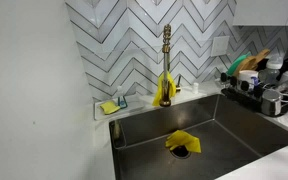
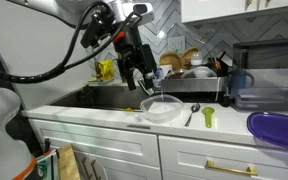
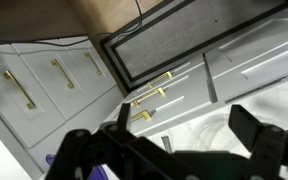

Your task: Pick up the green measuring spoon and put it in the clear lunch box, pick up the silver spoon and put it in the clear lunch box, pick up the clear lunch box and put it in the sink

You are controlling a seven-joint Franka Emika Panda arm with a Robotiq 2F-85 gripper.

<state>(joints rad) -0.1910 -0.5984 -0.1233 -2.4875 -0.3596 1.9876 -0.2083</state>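
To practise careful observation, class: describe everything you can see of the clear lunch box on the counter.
The clear lunch box is a low, rounded tub of see-through, plastic-looking material, lidless and upright on the white counter beside the sink. It looks empty: the silver spoon and green measuring spoon lie on the counter apart from it. The hand hangs open well above its rim, not touching it.

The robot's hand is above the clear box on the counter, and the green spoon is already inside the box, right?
Not quite. The green measuring spoon is not inside the clear lunch box. It lies on the counter beside the silver spoon, as an exterior view shows. The gripper is indeed above the box on the counter.
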